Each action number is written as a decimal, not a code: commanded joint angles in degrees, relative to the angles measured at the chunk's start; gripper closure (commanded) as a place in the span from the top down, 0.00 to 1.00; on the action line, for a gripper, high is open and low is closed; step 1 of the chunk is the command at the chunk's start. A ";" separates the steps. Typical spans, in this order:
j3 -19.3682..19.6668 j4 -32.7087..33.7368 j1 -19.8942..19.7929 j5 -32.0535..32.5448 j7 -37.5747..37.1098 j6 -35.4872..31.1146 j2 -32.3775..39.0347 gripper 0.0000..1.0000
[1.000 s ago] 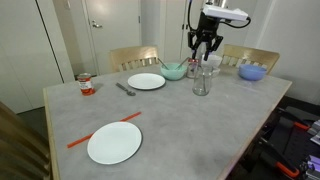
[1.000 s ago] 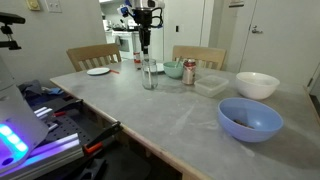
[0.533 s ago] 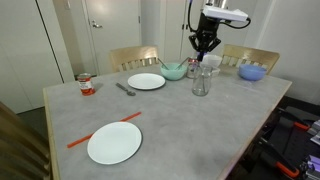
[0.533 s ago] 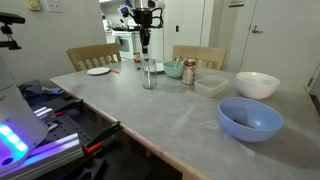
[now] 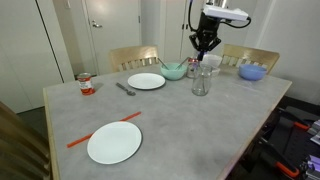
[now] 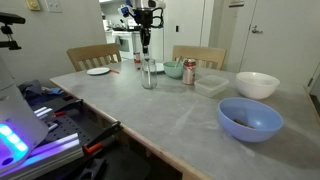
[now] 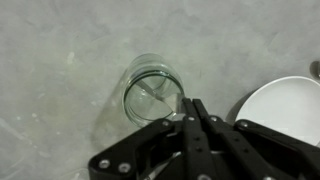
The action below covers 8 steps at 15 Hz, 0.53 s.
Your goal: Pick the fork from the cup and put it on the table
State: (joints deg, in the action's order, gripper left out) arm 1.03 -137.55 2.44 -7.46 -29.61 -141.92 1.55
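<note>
One of two steps is partly done, by my read. gripper (image 7: 190,103) is above the cup (image 7: 143,72), fingers pinched together with no gap. They look clamped on the handle of the fork (image 7: 158,94), though the contact itself is too small to confirm.

- Wrist view: the cup mouth is at 9 o'clock from the fingertips. A pale streak runs across inside the glass toward the pinch point, so I take it the fork's lower end is not yet clear of the rim.
- Both exterior views: the gripper hangs straight over the upright cup, near its mouth, and the cup stands on the table (image 5: 190,125).

Done: approach and, apparently, the grasp.
Left: lift the fork fully out, carry it sideways, lay it on the table, let go.

Placement: in an exterior view there is bare tabletop at 6 o'clock from the cup. The white plate (image 5: 146,81) and dark utensil (image 5: 126,89) are at 9 o'clock, well apart.
</note>
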 commanded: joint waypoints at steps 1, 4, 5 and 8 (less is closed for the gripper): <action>-0.21 0.26 -0.91 -0.15 1.62 2.00 -1.43 0.01; -0.44 0.47 -0.80 1.53 1.22 3.04 -2.91 0.01; -0.58 0.62 -0.74 1.96 1.26 3.63 -3.45 0.01; -1.20 1.14 -0.59 3.80 0.90 5.95 -5.15 0.01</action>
State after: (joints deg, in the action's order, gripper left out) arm 0.80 -137.12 2.39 -5.43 -29.16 -139.47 -1.56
